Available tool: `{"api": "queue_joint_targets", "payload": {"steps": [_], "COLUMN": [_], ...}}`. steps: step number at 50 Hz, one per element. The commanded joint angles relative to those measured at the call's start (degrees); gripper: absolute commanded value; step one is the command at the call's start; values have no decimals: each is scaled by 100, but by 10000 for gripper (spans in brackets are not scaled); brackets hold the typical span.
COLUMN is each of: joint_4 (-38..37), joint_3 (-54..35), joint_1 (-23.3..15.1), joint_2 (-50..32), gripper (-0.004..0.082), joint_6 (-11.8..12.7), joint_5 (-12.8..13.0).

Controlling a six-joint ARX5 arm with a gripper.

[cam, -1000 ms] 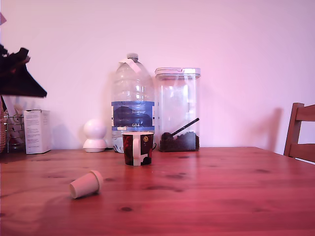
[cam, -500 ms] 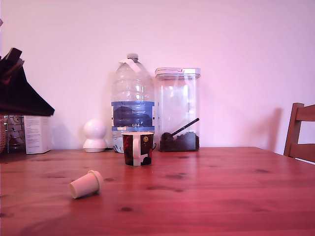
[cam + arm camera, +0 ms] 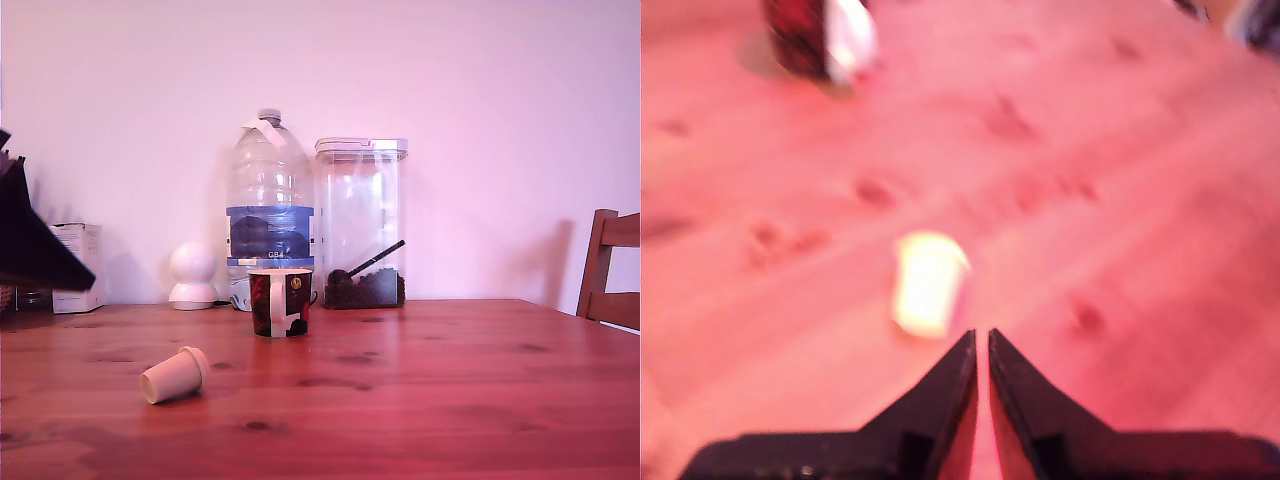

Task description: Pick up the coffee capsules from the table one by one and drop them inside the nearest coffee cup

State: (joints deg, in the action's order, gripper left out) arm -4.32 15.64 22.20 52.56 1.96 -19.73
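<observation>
where table (image 3: 450, 400) bare, capsule (image 3: 927, 282) alone

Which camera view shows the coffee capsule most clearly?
The exterior view: the coffee capsule appears sharp, lying on its side on the table. The wrist view shows it only as a blurred, overexposed shape just beyond the gripper.

The small cream plastic capsule (image 3: 175, 375) (image 3: 926, 282) lies on its side on the reddish-brown wooden table (image 3: 420, 390), just ahead of the gripper tips; the dark cup with white handle (image 3: 280, 301) (image 3: 820, 38) stands upright, well beyond.
</observation>
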Motion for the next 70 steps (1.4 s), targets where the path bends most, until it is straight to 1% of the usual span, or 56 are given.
{"api": "queue_joint_targets", "payload": {"steps": [1,3,8,18,21,24,27,28,31,33,34,40,41,43,44,45,53,54,57,59,62,68,70], "joint_4": [24,101,247,310,306,295,256,256,289,289,289,271,254,203,160,114,-568,-658,-920,-1132,-1469,-1864,-1952], "joint_3": [-118,-118,-118,-118,-118,-118,-118,-118,-118,-118,-118,-127,-136,-162,-179,-205,-555,-599,-758,-879,-1023,-1185,-1217], "joint_1": [107,153,219,225,225,225,225,225,225,225,225,225,225,225,225,225,223,219,219,219,219,219,219], "joint_2": [-17,-4,-2,-2,-2,-2,-2,-2,-2,-2,-2,-2,-2,-2,-2,-2,-7,-7,-7,-7,-4,0,0], "gripper": [19,19,19,26,47,128,285,356,534,602,618,625,625,625,625,625,624,624,624,624,624,624,624], "joint_6": [-90,-85,-85,-83,-83,-83,-81,-81,-83,-83,-92,-114,-238,-275,-383,-402,-426,-483,-553,-546,-542,-496,-494], "joint_5": [46,101,111,120,120,120,142,146,162,166,168,238,247,254,267,271,286,293,319,380,393,643,675]}}
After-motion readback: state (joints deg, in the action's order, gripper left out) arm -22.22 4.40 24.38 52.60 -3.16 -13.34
